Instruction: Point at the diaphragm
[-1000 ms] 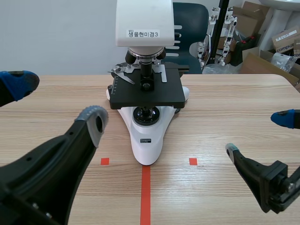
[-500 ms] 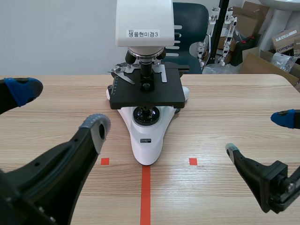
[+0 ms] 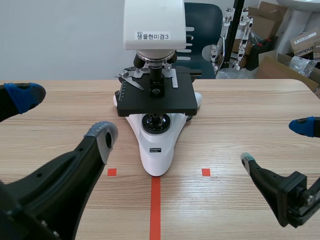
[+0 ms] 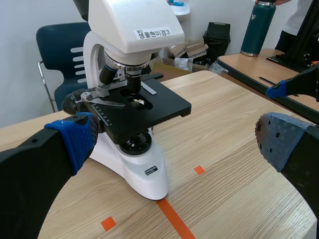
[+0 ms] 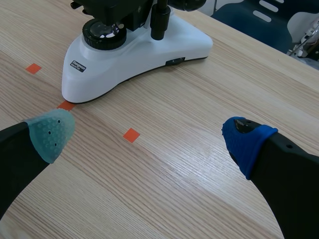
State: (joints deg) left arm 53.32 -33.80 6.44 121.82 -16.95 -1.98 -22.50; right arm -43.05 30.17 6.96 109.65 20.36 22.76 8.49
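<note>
A white microscope (image 3: pixel 156 147) with a black stage (image 3: pixel 157 100) stands at the table's middle. Under the stage, over the base, sits a black round part with a lens (image 3: pixel 156 121), also seen from the left wrist (image 4: pixel 135 143) and the right wrist (image 5: pixel 103 32). My left gripper (image 3: pixel 62 114) hangs open, near and to the left of the microscope; its blue pad (image 4: pixel 75 139) and grey pad (image 4: pixel 279 144) are wide apart. My right gripper (image 3: pixel 276 142) is open low at the right, nothing between its pads (image 5: pixel 50 134).
Orange-red tape marks lie in front of the microscope's base. A dark blue chair (image 3: pixel 202 22) stands behind the table. Cardboard boxes (image 3: pixel 295 47) are stacked at the back right. Bare wooden table (image 3: pixel 240 115) stretches on both sides of the microscope.
The left gripper shifted slightly lower a second ago, then held still. The right arm and the microscope have not moved.
</note>
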